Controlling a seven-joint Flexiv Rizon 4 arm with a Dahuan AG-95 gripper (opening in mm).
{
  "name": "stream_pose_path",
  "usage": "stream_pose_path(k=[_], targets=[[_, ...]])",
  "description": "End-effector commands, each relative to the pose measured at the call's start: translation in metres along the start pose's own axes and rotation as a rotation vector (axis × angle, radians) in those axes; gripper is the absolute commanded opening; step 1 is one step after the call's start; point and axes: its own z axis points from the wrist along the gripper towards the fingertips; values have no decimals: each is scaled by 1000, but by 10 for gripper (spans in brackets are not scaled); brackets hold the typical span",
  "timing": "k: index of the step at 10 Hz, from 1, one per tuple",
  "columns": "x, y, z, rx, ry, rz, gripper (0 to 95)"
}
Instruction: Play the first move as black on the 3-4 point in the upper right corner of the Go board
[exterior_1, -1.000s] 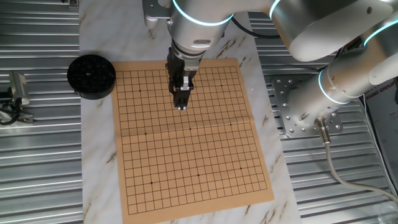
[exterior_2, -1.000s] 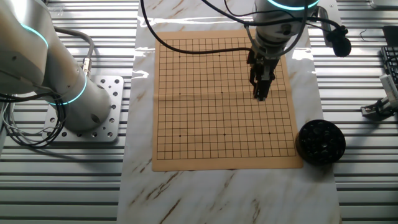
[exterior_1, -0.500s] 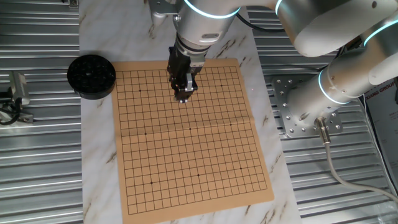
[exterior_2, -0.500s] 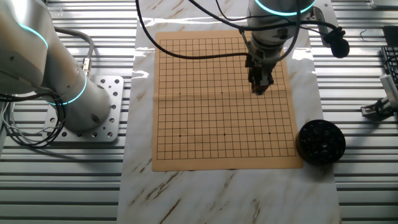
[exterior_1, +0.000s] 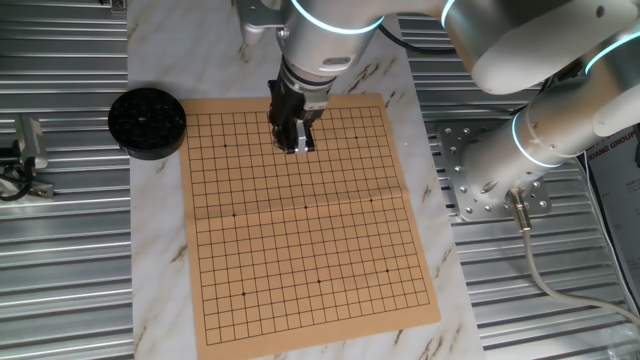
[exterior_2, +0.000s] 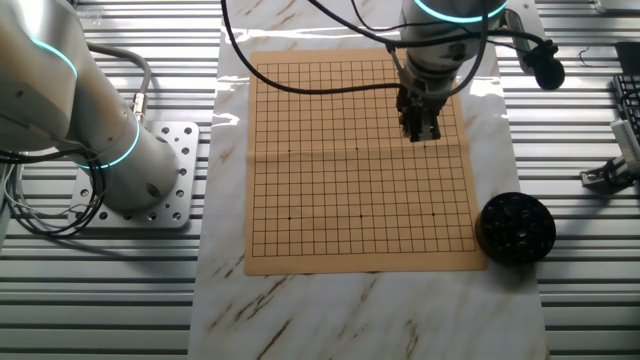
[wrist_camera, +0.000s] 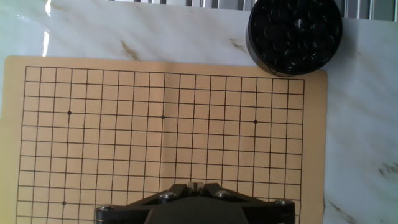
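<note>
Board (exterior_1: 300, 215) lies flat on marble-pattern mat (exterior_1: 150, 250), centre of table; no stones visible on grid. Gripper (exterior_1: 293, 143) hangs above board, approx. 12 o'clock from board centre in one fixed view, approx. 2 o'clock in the other (exterior_2: 421, 131). Fingers pressed together per hand view (wrist_camera: 194, 185); whether a stone is pinched: cannot tell. Black ribbed bowl (wrist_camera: 295, 34) w/ black stones sits just off board corner, at 1 o'clock in hand view, 10 o'clock in one fixed view (exterior_1: 147, 122).
</note>
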Motion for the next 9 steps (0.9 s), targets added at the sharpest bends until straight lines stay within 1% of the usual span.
stream_pose_path(k=[1, 3, 4, 5, 6, 9], targets=[[0, 0, 0, 6, 1, -6, 0], [0, 0, 0, 1, -3, -21, 0], [0, 0, 1, 4, -4, -22, 0], [-1, 0, 1, 27, -6, -24, 0], [-1, 0, 1, 32, -5, -23, 0], [-1, -1, 3, 29, -8, -16, 0]])
